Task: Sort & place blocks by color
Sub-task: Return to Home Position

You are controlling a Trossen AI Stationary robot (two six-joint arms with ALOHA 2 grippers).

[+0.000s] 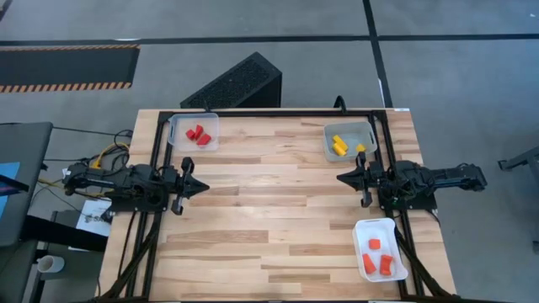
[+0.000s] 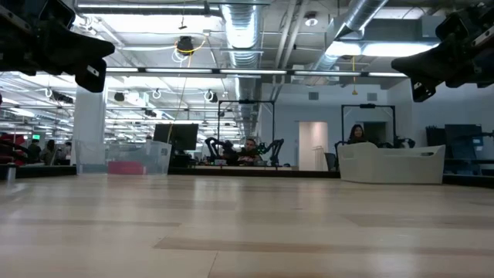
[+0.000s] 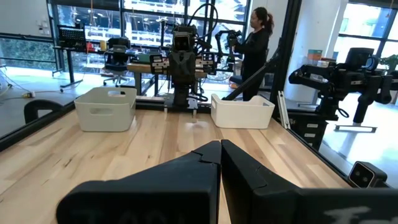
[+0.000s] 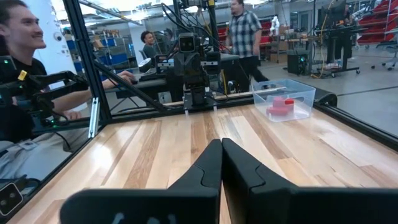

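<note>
On the worktop (image 1: 269, 210) the trays (image 1: 375, 221) hold every block, sorted (red blocks (image 1: 200, 135), yellow blocks (image 1: 338, 143), orange blocks (image 1: 374, 244)). The left tool (image 1: 202, 187) and right tool (image 1: 341, 178) hover at opposite sides, both pinched shut and empty; homing seems nearly done, needing only parking.

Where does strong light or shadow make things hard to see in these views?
Low view: ceiling lamps glare, so the left pincer and right pincer show only as dark shapes. High view: even light on the table, no glare.
</note>
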